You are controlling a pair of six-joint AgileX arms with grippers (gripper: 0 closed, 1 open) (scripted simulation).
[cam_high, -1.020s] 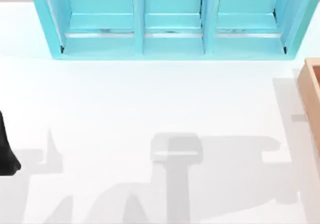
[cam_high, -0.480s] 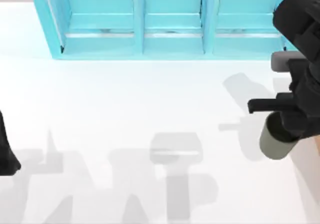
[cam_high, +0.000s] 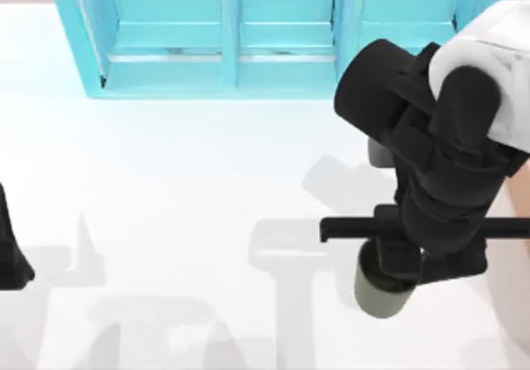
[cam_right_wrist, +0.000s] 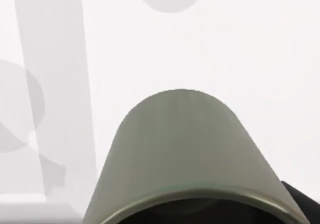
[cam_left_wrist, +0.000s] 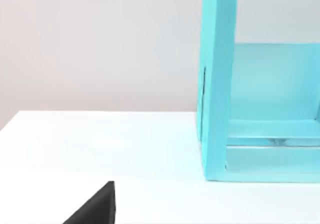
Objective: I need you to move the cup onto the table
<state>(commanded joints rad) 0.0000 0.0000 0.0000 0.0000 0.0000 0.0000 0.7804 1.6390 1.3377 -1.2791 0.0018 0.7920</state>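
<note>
My right gripper (cam_high: pixel 396 272) hangs over the right half of the white table (cam_high: pixel 182 180), shut on the rim of the olive-grey cup (cam_high: pixel 381 294). The cup hangs below the black fingers, and whether its base touches the table cannot be told. The right wrist view looks down the cup's plain side (cam_right_wrist: pixel 182 149) toward the table (cam_right_wrist: pixel 260 48) below. My left arm (cam_high: pixel 10 250) stays parked at the left edge, and a dark corner of it (cam_left_wrist: pixel 97 210) shows in the left wrist view.
A turquoise compartmented shelf unit (cam_high: pixel 281 64) runs along the back of the table, its end wall (cam_left_wrist: pixel 216 83) close in the left wrist view. A tan wooden box (cam_high: pixel 520 189) sits at the right edge, mostly behind my right arm.
My right arm has come in from the right edge, carrying the cup leftward and toward the front of the table. The left arm has not moved.
</note>
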